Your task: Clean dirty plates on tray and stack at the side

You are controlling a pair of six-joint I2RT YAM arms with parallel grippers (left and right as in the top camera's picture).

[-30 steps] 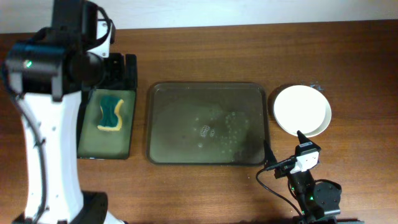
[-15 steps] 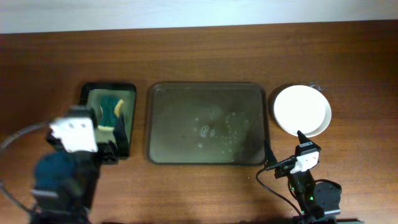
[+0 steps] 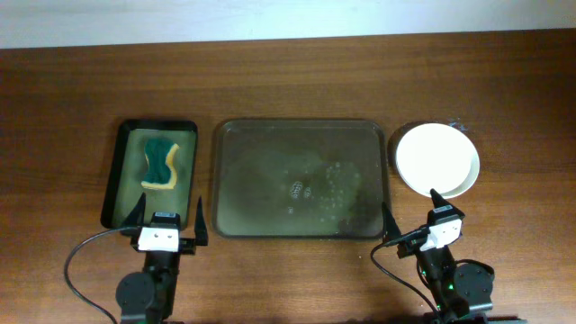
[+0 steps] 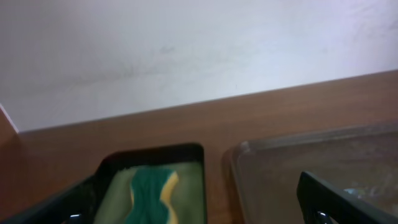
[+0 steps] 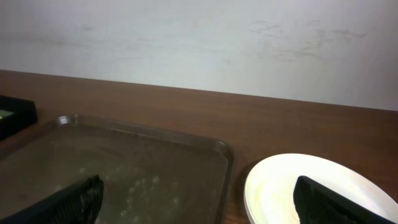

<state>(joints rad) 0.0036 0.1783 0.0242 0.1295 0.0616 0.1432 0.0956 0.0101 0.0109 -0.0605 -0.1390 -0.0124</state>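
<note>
The large dark tray (image 3: 261,175) lies mid-table with no plates on it, only wet bubbles near its middle. It also shows in the left wrist view (image 4: 292,174) and the right wrist view (image 5: 143,168). The white plates (image 3: 438,160) sit stacked on the table just right of the tray. I see the top plate, with a faint yellow smear in the right wrist view (image 5: 298,186). My left gripper (image 3: 168,219) is open and empty at the front left. My right gripper (image 3: 411,211) is open and empty in front of the tray's right corner and the plates.
A small black-rimmed tray (image 3: 124,180) left of the big tray holds a green and yellow sponge (image 3: 161,163), also seen in the left wrist view (image 4: 151,186). A white wall stands behind the table.
My left arm has come down from above the small tray and drawn back to the table's front edge. The right arm, plates and trays have not moved.
</note>
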